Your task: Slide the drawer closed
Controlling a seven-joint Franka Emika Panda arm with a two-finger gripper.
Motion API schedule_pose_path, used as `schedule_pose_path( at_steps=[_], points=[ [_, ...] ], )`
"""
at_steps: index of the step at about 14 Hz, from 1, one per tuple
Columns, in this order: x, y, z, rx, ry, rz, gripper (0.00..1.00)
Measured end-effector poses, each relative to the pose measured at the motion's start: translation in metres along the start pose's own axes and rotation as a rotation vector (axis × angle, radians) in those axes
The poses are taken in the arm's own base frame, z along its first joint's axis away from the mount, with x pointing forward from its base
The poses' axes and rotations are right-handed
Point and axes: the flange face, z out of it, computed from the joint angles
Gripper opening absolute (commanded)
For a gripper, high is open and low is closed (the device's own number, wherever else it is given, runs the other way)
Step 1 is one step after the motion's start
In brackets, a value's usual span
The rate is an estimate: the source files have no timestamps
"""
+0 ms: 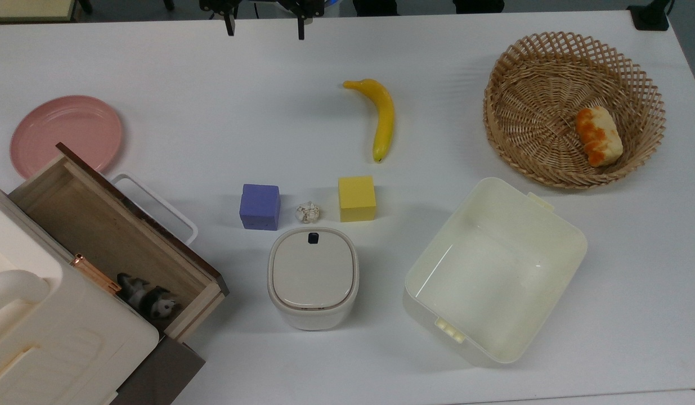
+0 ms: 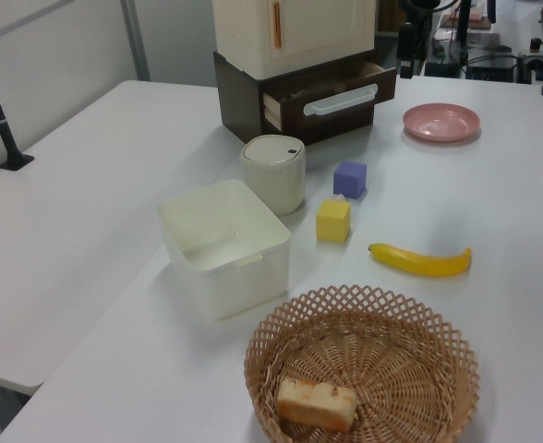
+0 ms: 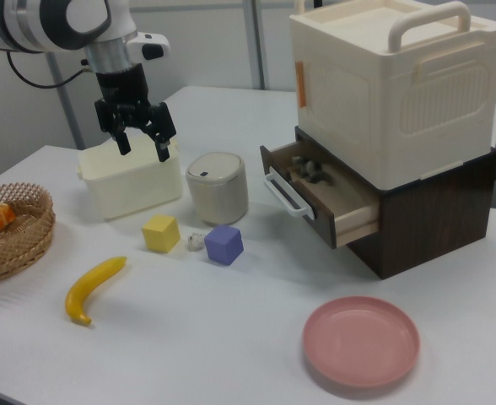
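The drawer [image 1: 108, 225] stands pulled out of the dark brown cabinet base at the top view's lower left. It has a light wood inside, a dark front panel and a white loop handle [image 1: 156, 205]. A small black-and-white toy [image 1: 147, 298] lies inside it. The drawer [image 3: 320, 198] also juts out under the cream cabinet in the right view, and the drawer [image 2: 331, 97] shows partly out in the left view. My gripper [image 1: 265, 27] hangs open at the table's far edge, holding nothing. In the right view the gripper [image 3: 143, 145] hovers above the table, well left of the handle [image 3: 282, 198].
A pink plate [image 1: 66, 135] lies beside the drawer. In front of it stand a purple cube [image 1: 260, 206], a small crumpled white lump [image 1: 308, 212], a yellow cube [image 1: 357, 198] and a lidded round container [image 1: 312, 278]. Beyond lie a banana [image 1: 381, 118], a cream tub [image 1: 496, 270] and a wicker basket [image 1: 550, 73] with bread.
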Motion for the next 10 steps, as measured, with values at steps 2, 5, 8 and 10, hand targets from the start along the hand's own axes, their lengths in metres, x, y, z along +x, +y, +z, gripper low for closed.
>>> schedule_pose_path(
  at_steps=[2,5,8,10],
  points=[
    [0.0000,0.0005,0.0000,0.000,0.000,0.001,1.00],
    [0.0001,0.0052,0.0002,0.000,0.000,0.010,1.00],
    [0.0001,0.0067,0.0003,0.000,0.000,0.012,1.00],
    [0.0001,0.0068,0.0003,0.000,-0.001,0.012,1.00]
  ],
)
